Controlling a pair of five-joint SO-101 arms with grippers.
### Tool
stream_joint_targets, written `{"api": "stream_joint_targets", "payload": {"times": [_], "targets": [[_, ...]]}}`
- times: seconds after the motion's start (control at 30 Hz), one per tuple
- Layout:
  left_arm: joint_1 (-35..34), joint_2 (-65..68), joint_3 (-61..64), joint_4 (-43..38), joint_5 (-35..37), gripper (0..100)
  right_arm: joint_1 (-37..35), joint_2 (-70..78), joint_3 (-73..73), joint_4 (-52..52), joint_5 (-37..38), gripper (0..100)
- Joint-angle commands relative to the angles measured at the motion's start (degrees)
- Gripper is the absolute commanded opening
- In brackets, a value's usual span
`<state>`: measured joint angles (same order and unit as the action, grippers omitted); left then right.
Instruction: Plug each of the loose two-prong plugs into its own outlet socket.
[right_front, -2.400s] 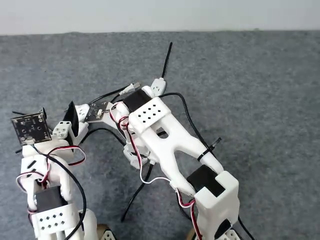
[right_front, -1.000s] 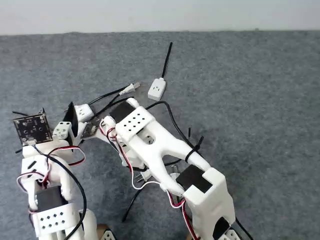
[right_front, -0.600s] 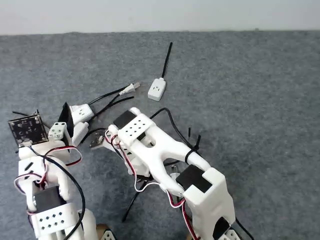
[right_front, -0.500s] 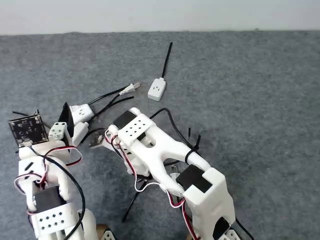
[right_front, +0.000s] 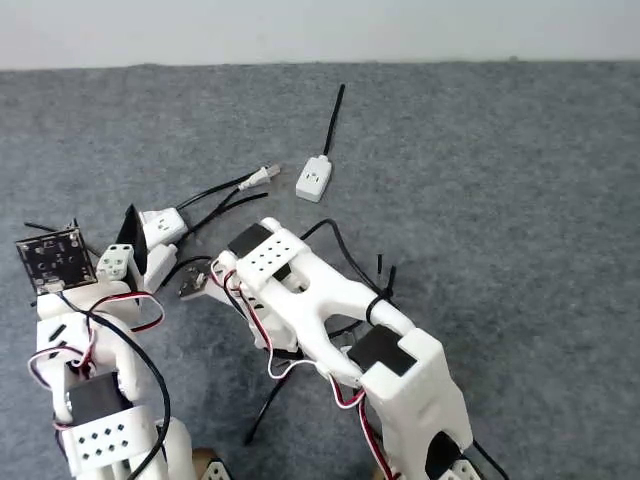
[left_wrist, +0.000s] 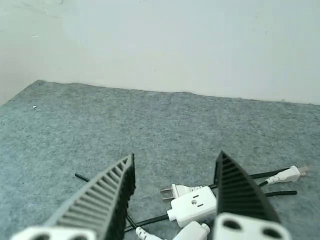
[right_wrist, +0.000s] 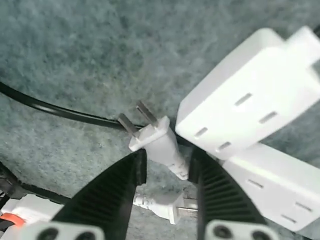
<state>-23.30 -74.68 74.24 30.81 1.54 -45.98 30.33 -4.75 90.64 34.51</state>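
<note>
High view shows your right arm (right_front: 320, 290) lowered close to the worktop. That sets up a first pick. The right fingers (right_wrist: 115, 190) stand open, straddling a white plug (right_wrist: 150, 136) on the worktop beside the near socket (right_wrist: 245, 115), gripping nothing yet. Your left fingers (left_wrist: 107, 200) gape wide, empty. Every socket slot you can see is unfilled.

Work surface: grey carpet (right_front: 530, 200), short felt-like nap, mottled tone, running back to the far edge of the high view. Behind it: plain pale wall (right_front: 320, 30). Wall and carpet meet in one straight horizontal line.
</note>
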Motion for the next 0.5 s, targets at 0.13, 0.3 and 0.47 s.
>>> {"api": "stream_joint_targets", "payload": {"times": [0.13,0.3,0.47], "targets": [[0.0,-0.44,-2.51,-0.7,-0.62,26,2.77,0.57,-0.26,3.03,2.99,13.4],[1.14,-0.44,-2.24,-0.7,-0.79,26,2.77,0.31,-0.35,5.67,5.01,13.4],[1.14,-0.44,-2.24,-0.7,-0.79,26,2.42,-0.13,-0.53,7.69,6.77,13.4]]}}
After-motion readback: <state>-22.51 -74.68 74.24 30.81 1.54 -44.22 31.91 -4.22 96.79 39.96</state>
